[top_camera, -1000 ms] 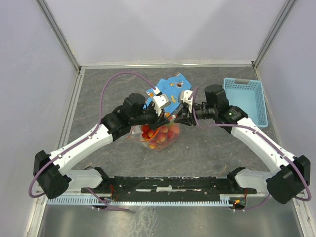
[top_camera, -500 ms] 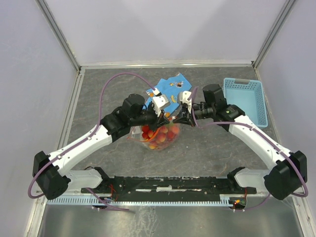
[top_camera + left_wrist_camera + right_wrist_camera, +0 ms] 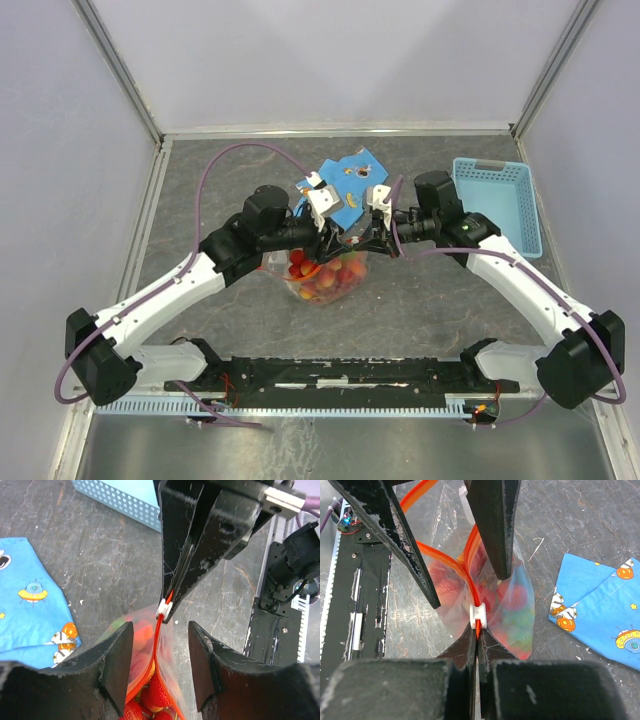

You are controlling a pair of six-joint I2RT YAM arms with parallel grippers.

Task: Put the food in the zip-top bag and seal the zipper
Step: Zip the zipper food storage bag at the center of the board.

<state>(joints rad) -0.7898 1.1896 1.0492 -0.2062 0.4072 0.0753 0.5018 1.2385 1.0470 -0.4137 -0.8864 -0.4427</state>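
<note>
A: Right, stock list, biggest first. Table (image 3: 200, 180)?
B: Grey stone-look top, carries everything. Item 2: basket (image 3: 490, 200), light blue, far right, well apart from the work. Looks unused.
A: Cloth?
B: Cloth (image 3: 345, 180), blue w/ cartoon print, flat just behind the bag. Spare, not part of the job.
A: Bag?
B: Zip-top bag (image 3: 325, 280), clear, centre of table betw. both arms. Mouth is held up, prob. so the contents stay put. Food (image 3: 507, 599) is inside: strawberries, plus sth green, poss. grapes. Blurred thru the plastic.
A: Grippers?
B: Left gripper (image 3: 160, 632): fingers spread, straddling the zipper (image 3: 157, 655) w/o touching. Prob. placed to re-take that stretch. Right gripper (image 3: 476, 635): fingers pressed together, pinching the zipper right at the slider, so that end is anchored.
A: Smallest?
B: Slider (image 3: 477, 616), white. Beyond it the strip parts into two strands, so I'd judge the seal unfinished.
</note>
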